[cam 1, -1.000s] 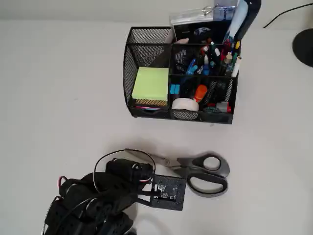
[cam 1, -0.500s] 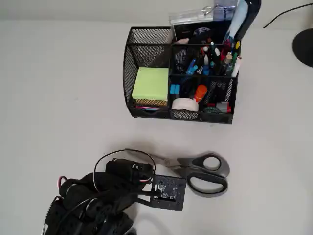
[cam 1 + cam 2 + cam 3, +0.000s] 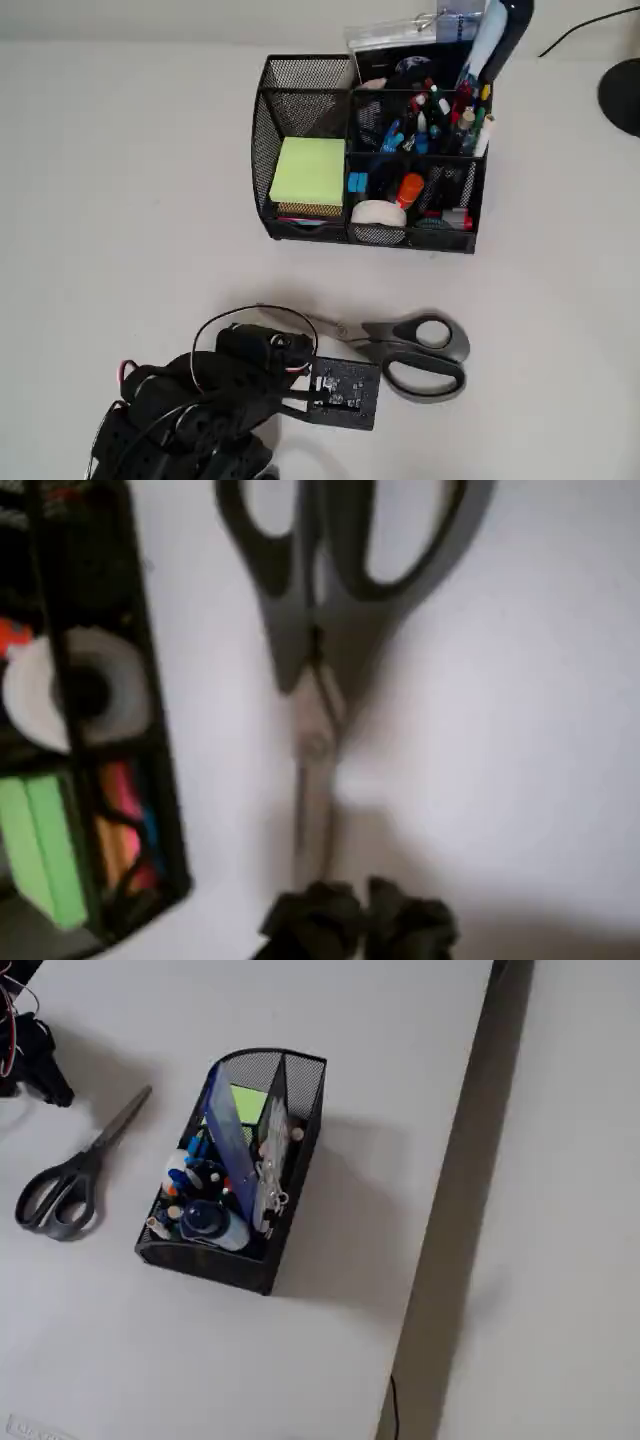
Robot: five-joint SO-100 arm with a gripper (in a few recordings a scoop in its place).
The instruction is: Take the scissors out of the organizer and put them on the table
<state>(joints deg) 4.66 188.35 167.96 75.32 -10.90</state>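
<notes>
1. Nothing shifted against the earlier overhead views: scissors (image 3: 410,352) lying flat on the bench (image 3: 120,200), well clear of the organizer (image 3: 370,150).
2. Claw (image 3: 360,912) sitting just past the blade tips, fingers drawn together, clamped on nothing.
3. Judged done: scissors out and set down; only retreat left.

A dark round object (image 3: 622,95) and a black cable (image 3: 575,36) lie at the overhead view's upper right.
</notes>
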